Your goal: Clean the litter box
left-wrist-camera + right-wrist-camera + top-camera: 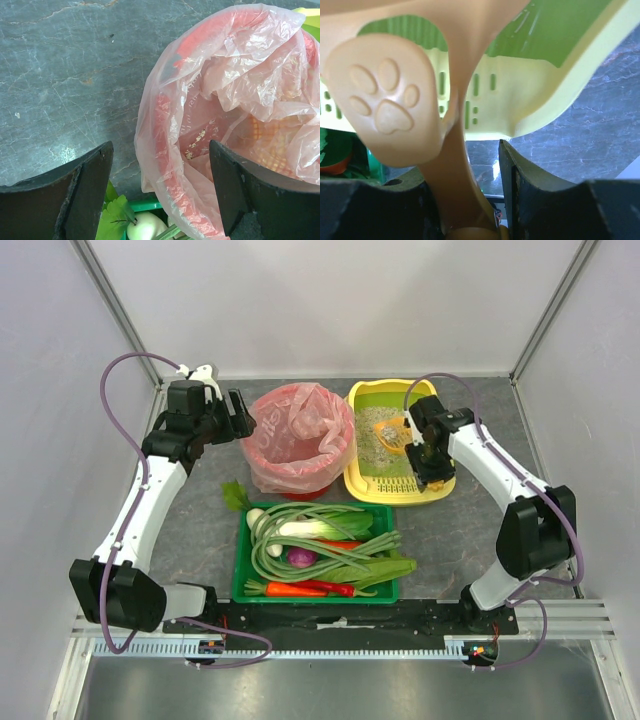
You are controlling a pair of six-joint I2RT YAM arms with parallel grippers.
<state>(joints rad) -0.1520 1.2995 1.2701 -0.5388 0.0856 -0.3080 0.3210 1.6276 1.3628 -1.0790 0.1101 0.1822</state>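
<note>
The yellow litter box [398, 496] with green lining and grey litter stands at the back right; its slotted wall fills the right wrist view [530, 107]. My right gripper [418, 452] hangs over the box. It is shut [465, 175] on the handle of an orange litter scoop [385, 110] with a paw print; the scoop's head [392, 432] is over the litter. My left gripper [240, 418] is open and empty [160, 150], beside the left rim of the red bin.
The red bin with a pink bag [300, 440] stands left of the litter box and shows in the left wrist view [225, 100]. A green tray [240, 570] of vegetables lies in front of both; its corner [145, 206] sits under the left fingers.
</note>
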